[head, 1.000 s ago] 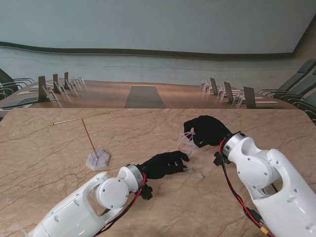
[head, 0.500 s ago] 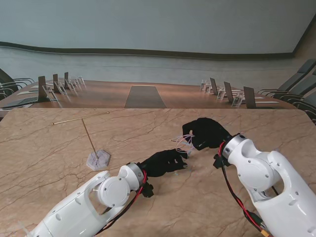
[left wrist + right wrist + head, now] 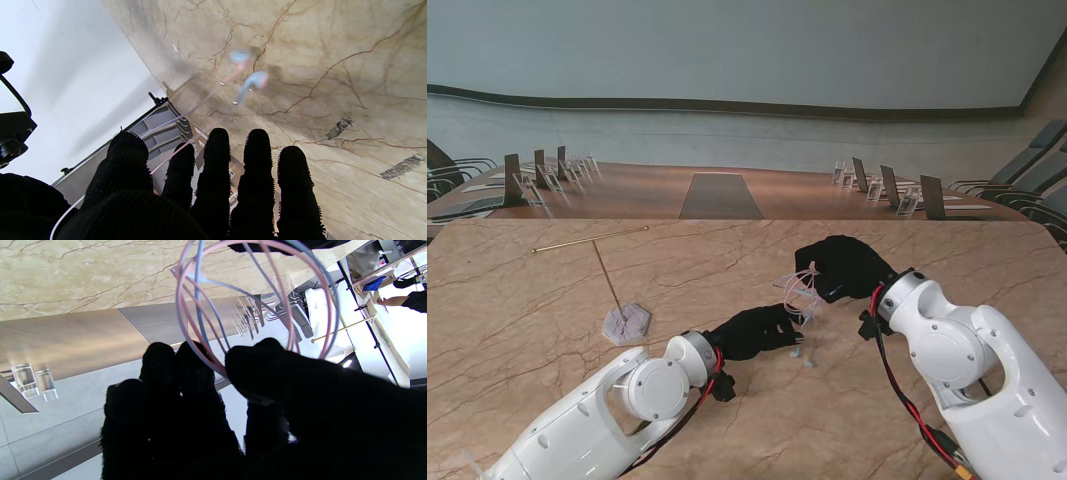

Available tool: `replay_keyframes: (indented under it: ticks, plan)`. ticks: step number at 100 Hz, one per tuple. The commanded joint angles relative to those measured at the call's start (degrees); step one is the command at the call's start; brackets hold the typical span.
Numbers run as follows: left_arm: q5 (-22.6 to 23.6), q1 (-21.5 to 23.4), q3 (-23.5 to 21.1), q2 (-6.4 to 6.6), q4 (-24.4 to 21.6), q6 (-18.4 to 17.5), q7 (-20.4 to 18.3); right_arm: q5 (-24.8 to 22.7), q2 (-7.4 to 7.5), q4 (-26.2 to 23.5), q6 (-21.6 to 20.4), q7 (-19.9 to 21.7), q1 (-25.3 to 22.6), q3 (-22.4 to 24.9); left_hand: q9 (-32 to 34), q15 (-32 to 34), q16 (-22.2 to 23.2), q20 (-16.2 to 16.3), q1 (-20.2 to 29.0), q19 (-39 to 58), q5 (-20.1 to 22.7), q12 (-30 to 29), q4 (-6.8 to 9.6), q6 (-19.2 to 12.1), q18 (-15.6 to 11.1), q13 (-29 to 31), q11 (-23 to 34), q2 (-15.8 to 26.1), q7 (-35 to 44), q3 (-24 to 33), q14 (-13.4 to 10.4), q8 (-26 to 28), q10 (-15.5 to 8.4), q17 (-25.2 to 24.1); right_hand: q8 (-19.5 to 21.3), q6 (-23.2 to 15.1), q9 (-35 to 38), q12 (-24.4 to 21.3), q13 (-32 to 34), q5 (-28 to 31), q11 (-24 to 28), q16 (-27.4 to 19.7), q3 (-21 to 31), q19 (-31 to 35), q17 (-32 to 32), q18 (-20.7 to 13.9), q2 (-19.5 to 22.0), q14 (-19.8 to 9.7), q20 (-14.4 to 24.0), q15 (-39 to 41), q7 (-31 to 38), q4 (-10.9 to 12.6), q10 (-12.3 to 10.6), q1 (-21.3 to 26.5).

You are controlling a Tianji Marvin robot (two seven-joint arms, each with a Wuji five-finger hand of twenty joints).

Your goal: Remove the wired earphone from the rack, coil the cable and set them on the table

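- Your right robot hand [image 3: 842, 268] pinches the coiled cable [image 3: 253, 303] loops near the middle of the bench [image 3: 547, 290], held above it
- The left robot hand [image 3: 757, 331] has cable running through its fingers [image 3: 217, 156], though whether it grips is unclear; the earbuds [image 3: 253, 80] dangle just over the marble
- If the pinch loosens, the loops could spring apart
- Compared with half a second ago, the earbuds hang lower; the rack [image 3: 612, 285] stands bare
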Motion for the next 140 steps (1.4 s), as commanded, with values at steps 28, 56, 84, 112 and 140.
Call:
replay_keyframes:
  ticks: [28, 56, 84, 112, 140]
  plan:
    - [-0.92, 0.00, 0.15, -0.56, -0.52, -0.52, 0.11, -0.18, -0.19, 0.06, 0.81, -0.05, -0.21, -0.83, -0.62, -0.52, -0.86, -0.63, -2.84, -0.61, 0.33, -1.26, 1.83, -0.32, 0.43, -0.01, -1.08, -0.85, -1.89, -1.15, -0.41, -1.23, 0.33, -0.75, -0.25, 1.35, 0.44, 0.64, 1.51, 0.42, 0.27, 0.69, 1.73, 1.44, 1.62, -2.89, -2.13, 5.94, -0.62, 3.98, 2.91, -2.93, 5.99, 0.77]
    - [-1.91, -0.28, 0.42, -1.18, -0.43, -0.06, 1.33, 0.43, -0.17, 0.41, 1.62, 0.25, 0.01, -1.95, 0.06, 0.23, -0.55, -0.51, -0.35, -0.25, 0.75, -0.59, 1.65, -1.53, 0.43, 0.35, 0.30, -0.63, 0.23, 0.80, -0.42, -0.39, -0.24, -0.46, -0.33, 1.52, 0.38, 0.63, 1.52, 0.37, 0.30, 0.65, 1.73, 1.48, 1.64, -2.86, -2.16, 6.00, -0.65, 4.00, 2.94, -3.01, 6.07, 0.77]
    - [-3.07, -0.83, 0.94, -1.84, -0.12, 0.28, 2.37, 0.48, -0.14, 0.45, 1.90, 0.48, 0.02, -2.14, 1.79, 2.83, 0.87, -0.33, 8.00, 0.65, -0.10, 3.34, 0.31, -3.22, 0.44, 1.51, 4.95, -1.46, 7.99, -1.39, -0.50, 3.49, -1.25, -0.07, -0.38, 1.50, 0.34, 0.62, 1.50, 0.29, 0.35, 0.64, 1.74, 1.46, 1.59, -2.84, -2.14, 5.98, -0.68, 4.00, 2.99, -3.06, 6.06, 0.74]
    - [-2.73, -1.14, 1.18, -2.09, 0.18, 0.44, 3.11, 0.72, -0.14, 0.55, 1.91, 0.50, 0.08, -2.27, 8.44, 8.22, 3.42, 0.45, 19.64, 3.76, 0.42, 20.93, 0.19, -5.53, 1.39, 5.66, 15.28, 0.32, 22.92, -2.34, -0.04, 10.22, -3.28, 2.20, -0.44, 1.50, 0.29, 0.57, 1.47, 0.27, 0.35, 0.61, 1.76, 1.42, 1.55, -2.73, -2.11, 5.94, -0.71, 3.97, 3.05, -3.12, 6.07, 0.79]
    - [-1.90, -1.69, 1.45, -1.67, 0.26, 0.79, 1.89, 1.01, -0.20, 0.88, 1.17, 0.13, 0.40, -2.08, 10.40, 10.85, 4.73, 0.56, 20.54, 5.22, 0.08, 25.73, 0.40, -5.95, 1.76, 7.28, 19.53, -1.58, 26.17, 3.30, -0.36, 15.88, -3.66, 3.43, -0.46, 1.55, 0.28, 0.57, 1.44, 0.17, 0.40, 0.58, 1.76, 1.40, 1.51, -2.73, -2.12, 5.92, -0.74, 3.95, 3.11, -3.17, 6.09, 0.81]
